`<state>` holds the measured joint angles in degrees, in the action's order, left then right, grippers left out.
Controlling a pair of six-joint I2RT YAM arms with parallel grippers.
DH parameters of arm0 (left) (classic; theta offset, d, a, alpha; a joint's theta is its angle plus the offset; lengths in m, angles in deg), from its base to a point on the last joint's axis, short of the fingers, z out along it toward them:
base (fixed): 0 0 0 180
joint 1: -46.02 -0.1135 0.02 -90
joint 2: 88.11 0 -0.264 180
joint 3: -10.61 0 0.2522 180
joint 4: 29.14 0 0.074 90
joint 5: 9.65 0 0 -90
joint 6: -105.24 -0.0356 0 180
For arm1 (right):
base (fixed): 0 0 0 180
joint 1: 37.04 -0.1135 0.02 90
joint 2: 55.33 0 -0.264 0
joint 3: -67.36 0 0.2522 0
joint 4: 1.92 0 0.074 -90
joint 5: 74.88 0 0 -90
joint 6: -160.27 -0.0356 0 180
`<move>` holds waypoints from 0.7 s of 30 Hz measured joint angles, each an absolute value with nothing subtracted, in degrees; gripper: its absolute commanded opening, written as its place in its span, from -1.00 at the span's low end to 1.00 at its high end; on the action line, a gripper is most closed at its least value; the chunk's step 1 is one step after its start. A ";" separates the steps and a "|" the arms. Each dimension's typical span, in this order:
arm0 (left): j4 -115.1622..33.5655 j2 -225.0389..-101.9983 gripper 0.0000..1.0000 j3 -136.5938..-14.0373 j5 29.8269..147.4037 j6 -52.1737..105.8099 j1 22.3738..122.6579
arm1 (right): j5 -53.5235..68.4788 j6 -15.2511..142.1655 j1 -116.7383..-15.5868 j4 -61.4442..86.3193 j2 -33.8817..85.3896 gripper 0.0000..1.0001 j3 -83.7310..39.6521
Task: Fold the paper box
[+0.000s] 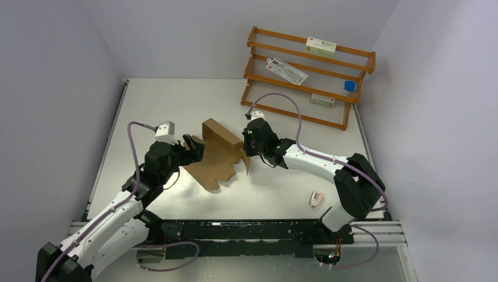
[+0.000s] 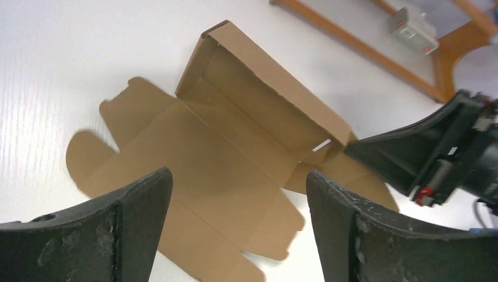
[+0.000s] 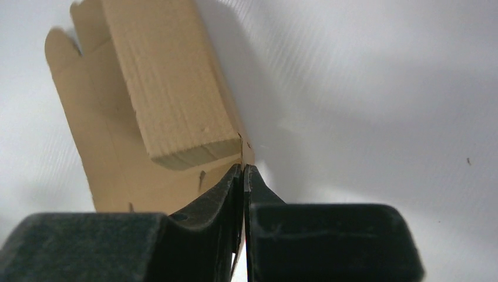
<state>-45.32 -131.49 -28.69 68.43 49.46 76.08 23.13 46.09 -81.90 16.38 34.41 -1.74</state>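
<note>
While the paper box (image 1: 220, 158) is being pinched at three o'clock by the right fingers (image 3: 214, 202), bracing by the released left fingers (image 2: 117, 229) is being advised.

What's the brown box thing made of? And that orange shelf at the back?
The paper box looks like plain brown cardboard, matte; fine ribs show on its surface up close, so probably corrugated. The shelf looks like wood with a smooth orange-brown finish, but I can't be sure from here.
</note>
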 measured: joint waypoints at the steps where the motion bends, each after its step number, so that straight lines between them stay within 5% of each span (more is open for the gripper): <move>1: -45.67 -130.72 0.71 -29.39 68.32 49.28 76.10 | 23.37 46.74 -81.90 16.14 34.41 -0.84 -1.74; 10: -43.13 -132.65 0.38 -28.53 73.31 48.49 80.10 | 23.54 49.72 -81.90 15.00 34.84 -0.84 -1.71; 21: -31.20 -153.02 -0.18 -24.38 76.61 48.19 89.76 | 23.30 48.97 -81.90 14.72 36.22 -0.73 -1.69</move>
<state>-31.20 -153.02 -24.38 76.61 48.19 89.76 23.30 48.97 -81.90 14.72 36.22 -1.69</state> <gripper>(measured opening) 0.463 0.122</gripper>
